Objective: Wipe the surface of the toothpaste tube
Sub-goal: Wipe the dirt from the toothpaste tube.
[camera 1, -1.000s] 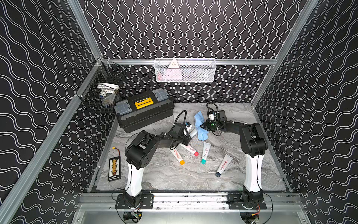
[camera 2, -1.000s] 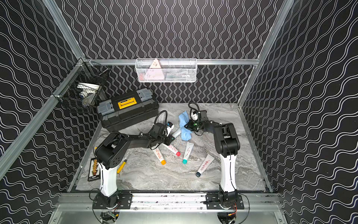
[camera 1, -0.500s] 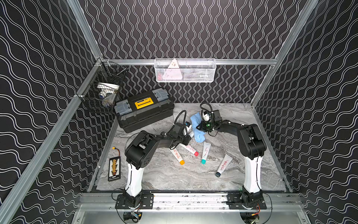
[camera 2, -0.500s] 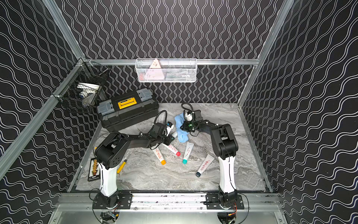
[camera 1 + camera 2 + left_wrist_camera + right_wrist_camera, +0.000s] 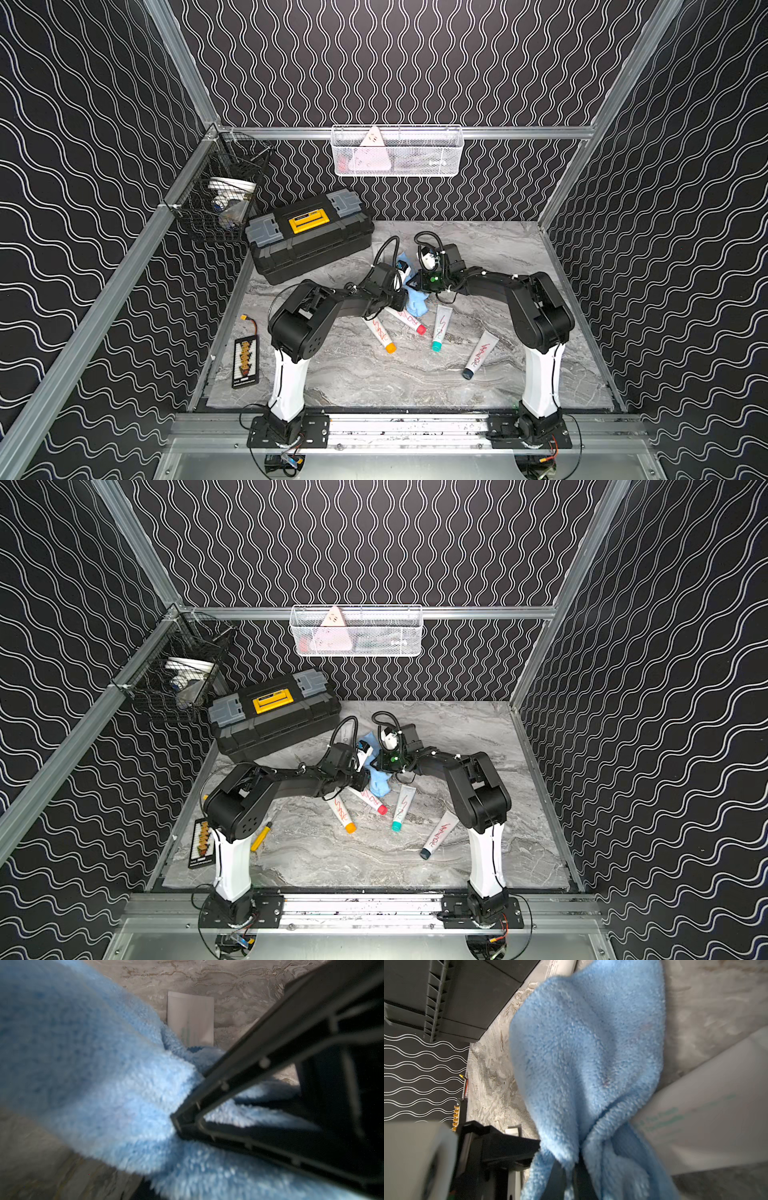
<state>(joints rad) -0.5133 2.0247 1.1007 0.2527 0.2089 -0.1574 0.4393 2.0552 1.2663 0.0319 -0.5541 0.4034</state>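
Observation:
Several white toothpaste tubes lie on the marble table: an orange-capped one [image 5: 378,332], a red-capped one [image 5: 407,320], a teal-capped one [image 5: 441,326] [image 5: 404,806] and a dark-capped one [image 5: 480,353]. My right gripper [image 5: 409,284] [image 5: 575,1174] is shut on a fluffy blue cloth [image 5: 417,303] [image 5: 581,1053], which hangs onto the table. A fold of it rests against a tube with green print [image 5: 706,1115]. My left gripper [image 5: 401,297] sits right beside it, above the red-capped tube's flat end. The cloth [image 5: 104,1074] covers its jaws, hiding anything between them.
A black toolbox [image 5: 309,237] stands at the back left. A black wire basket [image 5: 220,199] and a white mesh basket [image 5: 397,151] hang on the walls. A battery board [image 5: 246,361] lies by the left wall, and a yellow tool [image 5: 261,839] lies next to the left arm's base.
My right gripper has carried the blue cloth leftward, up against the left gripper. The left arm and the tubes on the table have stayed put.

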